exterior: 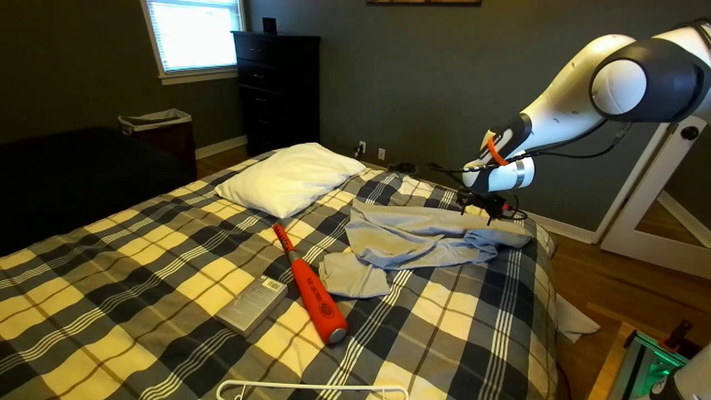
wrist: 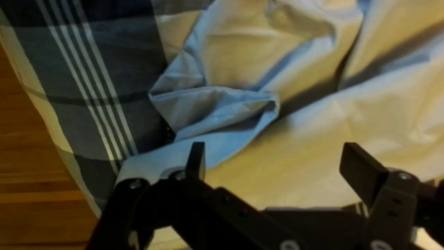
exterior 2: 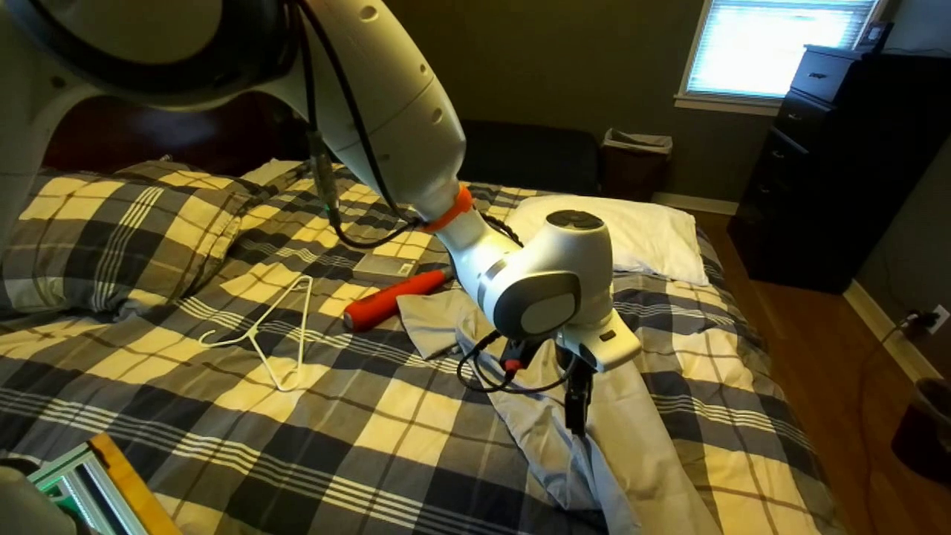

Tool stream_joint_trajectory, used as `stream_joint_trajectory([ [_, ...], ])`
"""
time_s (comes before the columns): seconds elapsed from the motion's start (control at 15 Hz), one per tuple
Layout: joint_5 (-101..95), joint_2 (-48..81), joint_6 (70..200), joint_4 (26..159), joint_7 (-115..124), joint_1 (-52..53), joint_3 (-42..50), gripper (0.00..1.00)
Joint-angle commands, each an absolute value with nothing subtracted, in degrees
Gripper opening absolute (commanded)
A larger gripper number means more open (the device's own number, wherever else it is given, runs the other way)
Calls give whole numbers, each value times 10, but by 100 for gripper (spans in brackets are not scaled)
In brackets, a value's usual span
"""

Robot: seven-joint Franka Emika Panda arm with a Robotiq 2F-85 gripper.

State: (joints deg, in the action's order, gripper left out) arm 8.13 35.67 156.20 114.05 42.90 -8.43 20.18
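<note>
The fingers point(wrist: 362, 170) stood wide apart and empty, some way above the crumpled grey cloth point(exterior: 422, 230), which lay across the plaid bedspread point(exterior: 450, 305), one end near its edge. Good handling seemingly called for keeping them clear of loose folds point(wrist: 225, 107) during sideways moves and, for any pinch, sparing the bedspread beneath.

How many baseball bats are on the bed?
1. The red baseball bat lies on the plaid comforter, beside the crumpled gray cloth. Anything underneath that cloth would be hidden.
</note>
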Motion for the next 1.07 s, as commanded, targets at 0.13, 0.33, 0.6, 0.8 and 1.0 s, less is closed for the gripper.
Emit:
stream_joint_trajectory([
  [0.13,103,365,1410,1106,317,-155,163,100],
  [0.33,122,390,1435,1068,258,-177,149,100],
  [0.6,153,438,1452,1001,187,-204,114,100],
  [0.8,172,481,1432,947,151,-220,87,89],
  [1.0,174,511,1419,911,138,-223,77,58],
])
